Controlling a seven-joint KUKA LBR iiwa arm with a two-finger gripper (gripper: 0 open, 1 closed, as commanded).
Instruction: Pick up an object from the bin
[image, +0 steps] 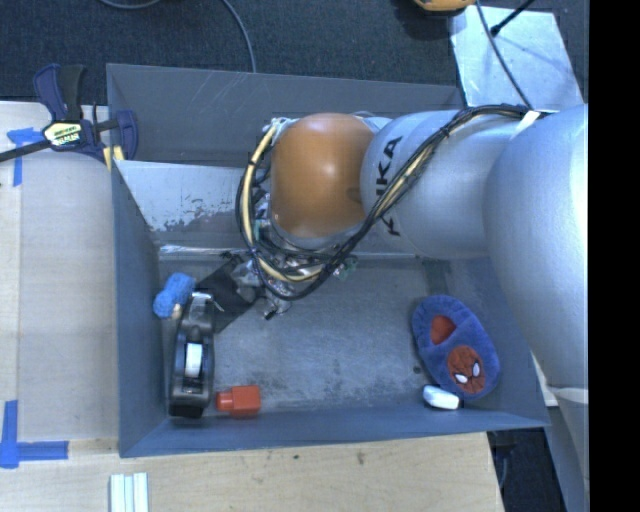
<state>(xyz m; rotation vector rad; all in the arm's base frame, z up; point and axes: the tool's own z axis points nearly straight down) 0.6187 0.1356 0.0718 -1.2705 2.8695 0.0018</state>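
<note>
gripper (236, 288): low over the bin (135, 330) floor, at 10 o'clock
jaws: cannot tell, wrist hides them
nearest things: blue lump (172, 293) at 9, black tape dispenser (190, 362) at 8, touching
tip: centre over one, drop straight, stay off the 9 o'clock wall

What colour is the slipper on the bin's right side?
The slipper is blue with red face patches, seen best in the camera view.
</note>
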